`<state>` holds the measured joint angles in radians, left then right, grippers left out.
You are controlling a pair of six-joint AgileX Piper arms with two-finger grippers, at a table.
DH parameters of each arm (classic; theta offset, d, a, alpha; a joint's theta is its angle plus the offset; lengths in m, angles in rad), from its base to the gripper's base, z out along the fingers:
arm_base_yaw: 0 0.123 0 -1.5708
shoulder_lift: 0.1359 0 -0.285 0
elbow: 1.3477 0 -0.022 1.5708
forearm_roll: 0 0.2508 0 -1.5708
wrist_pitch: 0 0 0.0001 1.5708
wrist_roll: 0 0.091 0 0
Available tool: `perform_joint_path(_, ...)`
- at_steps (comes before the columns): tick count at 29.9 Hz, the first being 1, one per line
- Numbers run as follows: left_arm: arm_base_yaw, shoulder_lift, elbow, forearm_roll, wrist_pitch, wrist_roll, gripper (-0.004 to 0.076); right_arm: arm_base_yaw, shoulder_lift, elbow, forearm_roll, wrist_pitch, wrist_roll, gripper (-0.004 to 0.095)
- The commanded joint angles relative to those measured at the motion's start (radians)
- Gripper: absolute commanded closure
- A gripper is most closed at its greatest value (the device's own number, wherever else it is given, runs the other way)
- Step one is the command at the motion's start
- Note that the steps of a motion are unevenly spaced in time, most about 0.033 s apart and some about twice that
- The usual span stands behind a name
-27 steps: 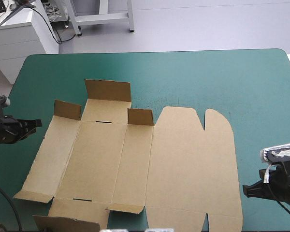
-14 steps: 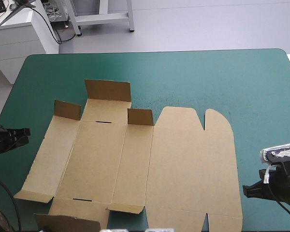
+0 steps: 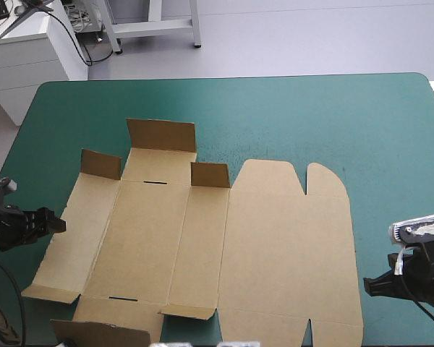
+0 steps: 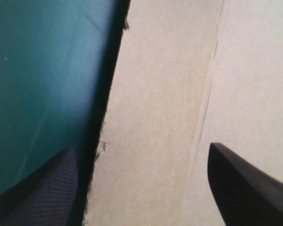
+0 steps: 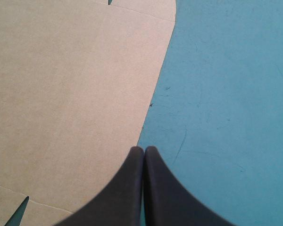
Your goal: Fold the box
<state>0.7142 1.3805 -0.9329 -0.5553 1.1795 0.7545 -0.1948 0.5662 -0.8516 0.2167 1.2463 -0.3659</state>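
The brown box (image 3: 202,238) lies as a flat cut sheet across the middle of the table. Three short flaps (image 3: 161,135) stand up along its far side, and small flaps (image 3: 188,311) lift at the near side. My left gripper (image 3: 52,223) is at the sheet's left edge, low over the table. In the left wrist view the left gripper (image 4: 140,149) is open, and the box's left edge (image 4: 146,122) runs between its fingers. My right gripper (image 3: 367,285) sits just off the sheet's right edge. The right gripper (image 5: 144,149) is shut, its tip beside the box's edge (image 5: 75,94).
Bare teal-green cover (image 3: 311,116) stretches from the box to the table's far edge and far right corner. A narrower strip of cover (image 5: 226,117) runs along the box's right side, ahead of the right gripper.
The left gripper has opened. It drew back to the left, then came in again at the box's left edge, nearer the table's front. The right arm and the box have not moved.
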Motion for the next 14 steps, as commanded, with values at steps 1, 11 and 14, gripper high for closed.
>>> perform_joint_path(1, 0.004, -0.001, 0.007, -0.018, 0.032, 0.048, 0.0174, -0.005, 0.006, -0.025, 0.009, -0.030, -0.014, 0.0927)
perform_joint_path(11, 0.004, 0.045, 0.055, 0.040, 0.006, 0.060, 0.0174, -0.005, 0.006, -0.025, 0.011, -0.030, -0.017, 0.0927)
perform_joint_path(14, 0.004, 0.070, 0.069, 0.040, 0.027, 0.060, 0.0174, -0.005, 0.006, -0.023, 0.011, -0.030, -0.017, 0.0927)
